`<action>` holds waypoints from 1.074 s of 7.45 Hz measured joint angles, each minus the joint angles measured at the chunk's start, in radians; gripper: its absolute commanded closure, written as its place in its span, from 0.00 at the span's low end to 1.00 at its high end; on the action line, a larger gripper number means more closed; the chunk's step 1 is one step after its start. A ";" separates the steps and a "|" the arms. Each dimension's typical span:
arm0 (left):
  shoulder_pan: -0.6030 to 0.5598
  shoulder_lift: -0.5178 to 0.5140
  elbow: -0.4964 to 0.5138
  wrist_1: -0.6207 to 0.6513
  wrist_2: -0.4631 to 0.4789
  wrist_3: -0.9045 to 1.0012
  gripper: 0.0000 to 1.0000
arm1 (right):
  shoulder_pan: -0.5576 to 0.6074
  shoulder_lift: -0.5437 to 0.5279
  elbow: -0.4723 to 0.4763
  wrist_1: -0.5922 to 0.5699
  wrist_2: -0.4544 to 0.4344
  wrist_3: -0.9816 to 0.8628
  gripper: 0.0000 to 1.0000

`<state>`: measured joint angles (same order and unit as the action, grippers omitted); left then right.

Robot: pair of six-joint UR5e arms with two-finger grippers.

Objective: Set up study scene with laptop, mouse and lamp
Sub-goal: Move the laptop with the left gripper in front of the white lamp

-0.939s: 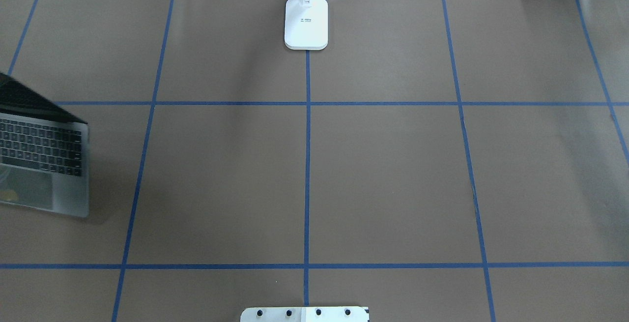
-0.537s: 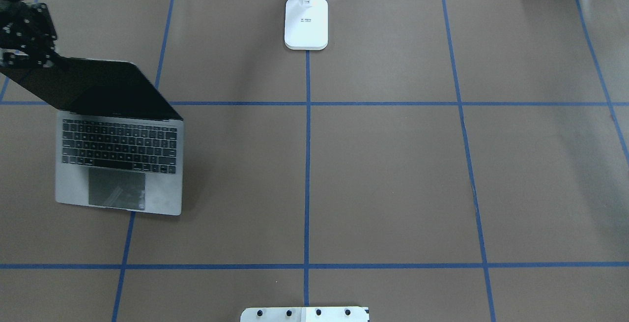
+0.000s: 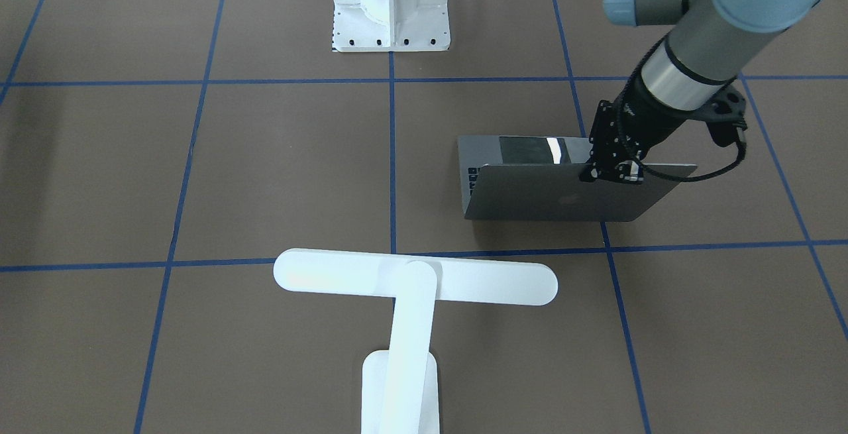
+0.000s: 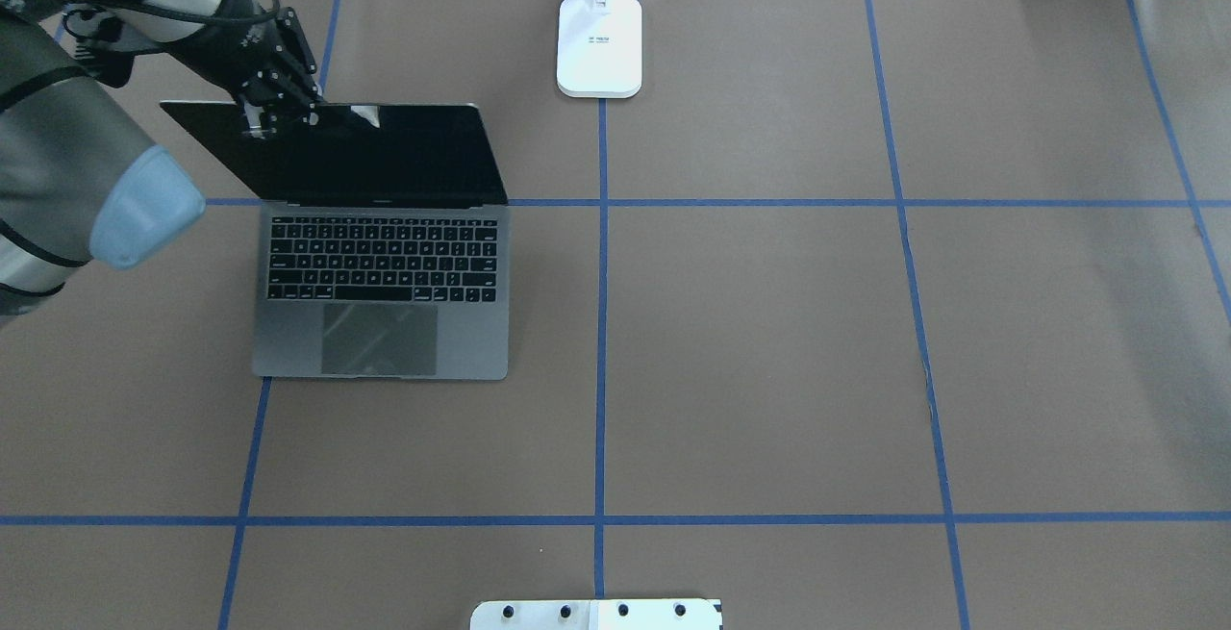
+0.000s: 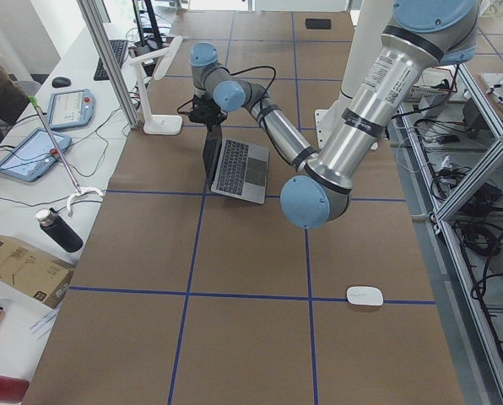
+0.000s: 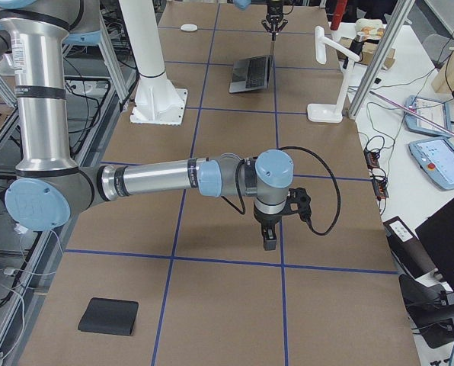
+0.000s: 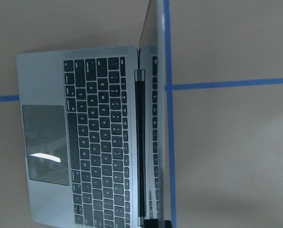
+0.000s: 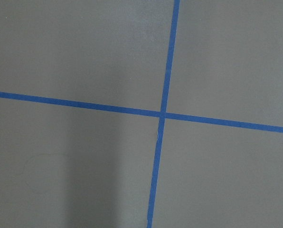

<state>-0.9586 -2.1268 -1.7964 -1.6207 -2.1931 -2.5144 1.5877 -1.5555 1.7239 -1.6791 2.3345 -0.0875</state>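
**Grip.** The left gripper [image 4: 279, 113] is clamped on the top edge of the open lid of the slim space-grey metal laptop [image 4: 380, 327], near the middle of that edge. The keyboard deck hangs in the air above the brown paper table cover [image 4: 769, 341], below the gripper and on its robot side. The right gripper [image 6: 269, 242] hangs over bare table, well apart. Whether it is open or closed cannot be told.

**Other items.** The white T-shaped desk lamp [image 3: 414, 283] stands to the left gripper's right, on the far side from the robot, not touching the laptop. The small white oval mouse [image 5: 365, 295] lies well apart, out towards the table's left end.

**Risks (judgement).**
- The hold is on a thin lid edge near its middle. Any further pull loads the hinge and may swing the lid instead of moving the deck.
- The deck may swing in the air.
- The edge may slip from the fingers.

**Change from earlier frames.** The laptop has travelled from the table's left margin towards the centre line and now hangs square to the blue tape grid [image 4: 601, 322], where half a second ago it hung skewed. The left arm has come further into the overhead view. The lamp has not moved.
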 measured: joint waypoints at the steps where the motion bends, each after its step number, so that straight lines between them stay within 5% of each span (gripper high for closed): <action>1: 0.028 -0.021 0.010 -0.057 0.056 -0.071 1.00 | 0.000 0.000 -0.001 0.000 0.000 0.000 0.00; 8: 0.117 -0.227 0.237 -0.236 0.206 -0.232 1.00 | 0.000 0.000 -0.006 -0.001 0.000 0.001 0.00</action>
<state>-0.8412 -2.3537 -1.5590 -1.8564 -1.9869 -2.7461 1.5874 -1.5554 1.7182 -1.6797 2.3344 -0.0868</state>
